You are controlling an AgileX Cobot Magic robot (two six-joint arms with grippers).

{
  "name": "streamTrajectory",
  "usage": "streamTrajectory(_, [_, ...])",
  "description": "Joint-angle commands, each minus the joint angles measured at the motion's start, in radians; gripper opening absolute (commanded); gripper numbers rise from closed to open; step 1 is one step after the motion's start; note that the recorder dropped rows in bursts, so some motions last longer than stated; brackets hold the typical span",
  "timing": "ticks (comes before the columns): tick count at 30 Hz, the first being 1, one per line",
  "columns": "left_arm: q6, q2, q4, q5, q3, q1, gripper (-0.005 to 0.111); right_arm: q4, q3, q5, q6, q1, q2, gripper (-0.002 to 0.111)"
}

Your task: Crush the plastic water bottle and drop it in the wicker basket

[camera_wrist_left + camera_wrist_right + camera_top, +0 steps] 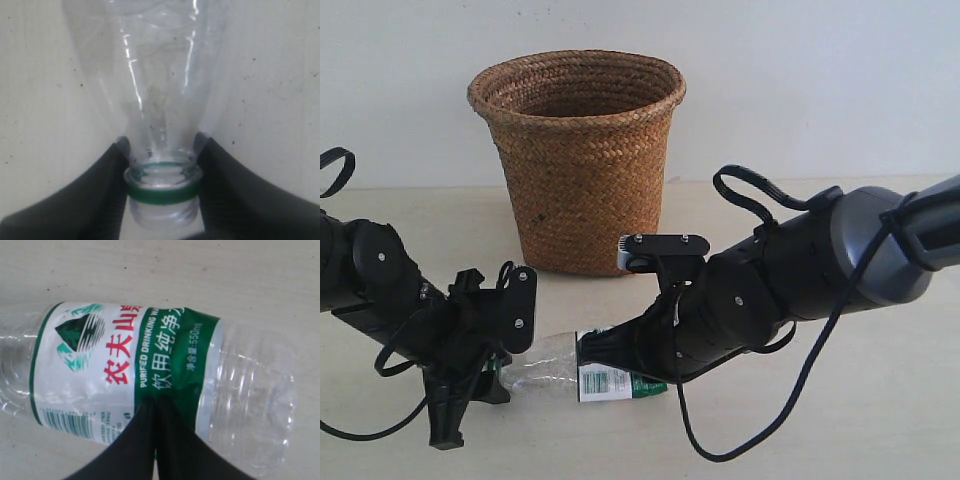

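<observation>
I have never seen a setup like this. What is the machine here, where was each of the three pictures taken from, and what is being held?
It is a robot with two black arms, each ending in jaws. The wide picture is from a camera off the arms. The two close-ups come from cameras on the wrists of the left arm and right arm. On the pale table stands a wicker basket. Nearer the camera is a plastic water bottle, turned on its side. The left jaws clamp its neck at the green ring. The right jaws are shut at the label; they hold nothing.
</observation>
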Motion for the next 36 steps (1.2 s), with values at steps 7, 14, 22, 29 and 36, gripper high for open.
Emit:
streamTrajectory(7, [0.003, 0.003, 0.004, 0.038, 0.003, -0.006, 0.004, 0.003, 0.024, 0.144, 0.000, -0.005, 0.047, 0.000])
streamTrajectory(14, [0.003, 0.003, 0.006, 0.031, 0.003, -0.006, 0.004, 0.003, 0.024, 0.131, 0.000, -0.005, -0.071, 0.000])
streamTrajectory(22, [0.003, 0.003, 0.011, 0.031, 0.003, -0.006, 0.004, 0.003, 0.024, 0.122, -0.014, -0.005, -0.257, 0.000])
streamTrajectory(29, [0.003, 0.003, 0.011, 0.031, 0.003, -0.006, 0.004, 0.010, 0.024, 0.077, -0.018, -0.002, -0.277, 0.000])
streamTrajectory(36, [0.003, 0.003, 0.011, 0.031, 0.003, -0.006, 0.004, 0.015, -0.028, 0.068, -0.020, 0.026, -0.213, 0.000])
